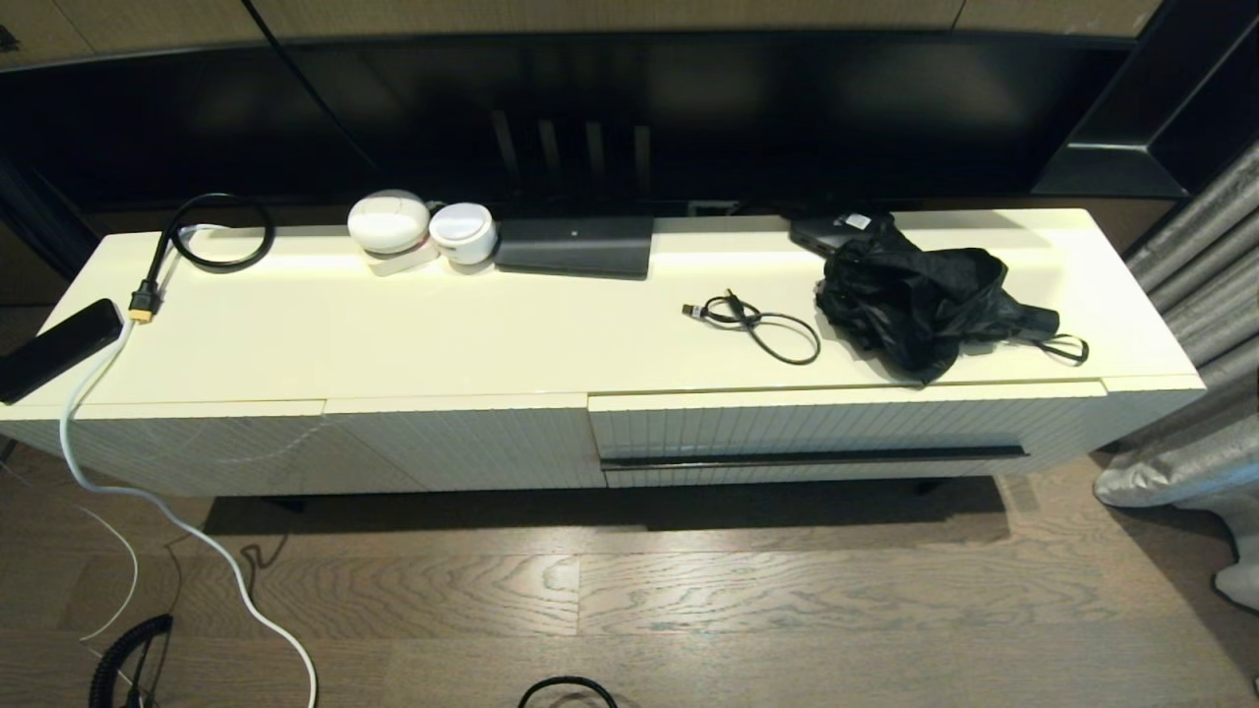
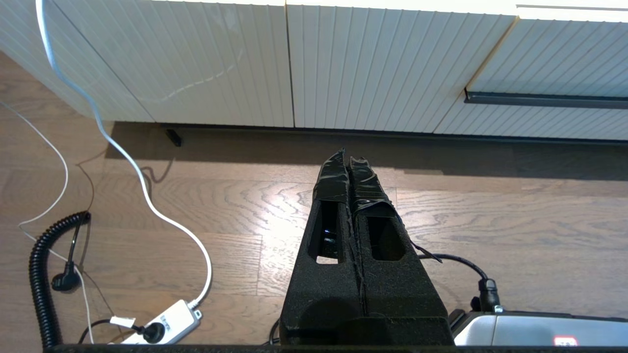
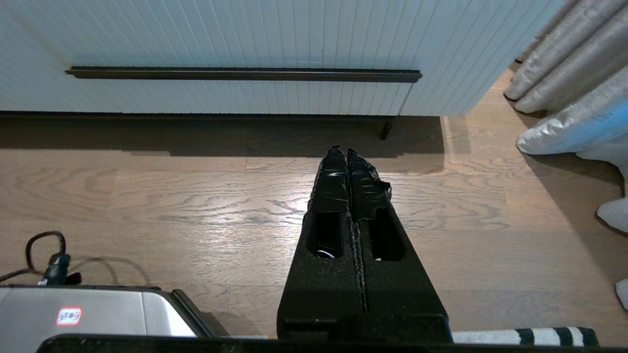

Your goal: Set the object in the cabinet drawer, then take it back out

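The cabinet drawer point(image 1: 807, 425) is pushed in flush, its long black handle strip point(image 1: 814, 457) running across the ribbed cream front. On the cabinet top above it lie a crumpled black folding umbrella point(image 1: 920, 295) and a short black cable point(image 1: 762, 324). Neither gripper shows in the head view. My left gripper point(image 2: 347, 157) hangs shut and empty over the wood floor, in front of the handle-less panels, with the drawer point(image 2: 554, 73) off to its side. My right gripper point(image 3: 342, 152) is shut and empty too, low over the floor, facing the drawer handle point(image 3: 243, 74).
Two white round devices point(image 1: 389, 224), a black box point(image 1: 575, 246), a looped black cord point(image 1: 221, 231) and a black phone-like slab point(image 1: 54, 349) sit on the cabinet top. A white cable point(image 1: 197, 531) trails over the floor to a power strip point(image 2: 167, 323). Grey curtains point(image 1: 1195, 285) hang at the right.
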